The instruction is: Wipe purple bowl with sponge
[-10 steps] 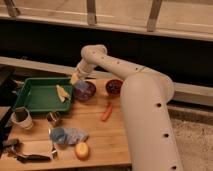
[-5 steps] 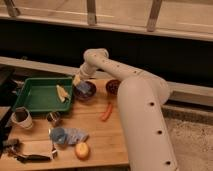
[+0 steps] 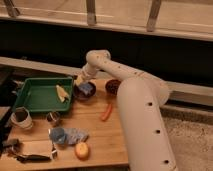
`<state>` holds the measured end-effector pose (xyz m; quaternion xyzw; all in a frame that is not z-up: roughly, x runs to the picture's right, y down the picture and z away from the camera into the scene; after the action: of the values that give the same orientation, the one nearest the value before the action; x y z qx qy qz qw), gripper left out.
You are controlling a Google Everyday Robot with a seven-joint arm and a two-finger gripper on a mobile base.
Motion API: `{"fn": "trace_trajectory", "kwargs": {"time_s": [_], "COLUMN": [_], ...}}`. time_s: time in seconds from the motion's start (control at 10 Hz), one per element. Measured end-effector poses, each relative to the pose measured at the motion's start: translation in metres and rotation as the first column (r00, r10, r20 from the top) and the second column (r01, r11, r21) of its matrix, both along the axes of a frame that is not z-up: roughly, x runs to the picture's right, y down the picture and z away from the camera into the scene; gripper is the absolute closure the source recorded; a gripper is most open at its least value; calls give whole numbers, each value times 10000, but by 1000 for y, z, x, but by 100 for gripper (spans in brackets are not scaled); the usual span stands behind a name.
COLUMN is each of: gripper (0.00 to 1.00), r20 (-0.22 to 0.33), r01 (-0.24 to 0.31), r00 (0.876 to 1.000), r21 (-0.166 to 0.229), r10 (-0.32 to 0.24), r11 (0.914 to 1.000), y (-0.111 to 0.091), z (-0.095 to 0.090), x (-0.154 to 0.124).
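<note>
The purple bowl (image 3: 84,95) stands on the wooden table, just right of the green tray. My gripper (image 3: 81,81) reaches down from the white arm to the bowl's left rim. It is shut on the sponge (image 3: 86,88), which shows a yellow edge by the gripper and a blue face pressed inside the bowl. The gripper and sponge hide most of the bowl's inside.
A green tray (image 3: 30,100) with a yellow item (image 3: 61,93) lies to the left. A dark red bowl (image 3: 113,86) and an orange carrot (image 3: 106,111) lie to the right. A metal cup (image 3: 21,118), small can (image 3: 52,118), blue wrapper (image 3: 67,135), orange fruit (image 3: 81,150) and tools (image 3: 27,151) sit in front.
The gripper stays at the purple bowl with the sponge and has shifted only slightly. Nothing else on the table has moved.
</note>
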<state>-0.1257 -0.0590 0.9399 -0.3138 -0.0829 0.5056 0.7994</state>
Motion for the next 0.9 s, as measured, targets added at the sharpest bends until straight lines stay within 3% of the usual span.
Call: {"fn": "trace_trajectory", "kwargs": {"time_s": [0.2, 0.4, 0.6, 0.9], "gripper": [100, 100, 100, 100], "r20": [-6, 369, 966, 851], "r01": [68, 470, 915, 1053], "r00": [10000, 9982, 9912, 9910], "r21": [46, 47, -26, -132], "r10": [-68, -471, -909, -1038], "r11": [10000, 9989, 9958, 9944], "y": [-6, -3, 9, 18], "z": [8, 10, -3, -21], "x": [-4, -25, -36, -15]}}
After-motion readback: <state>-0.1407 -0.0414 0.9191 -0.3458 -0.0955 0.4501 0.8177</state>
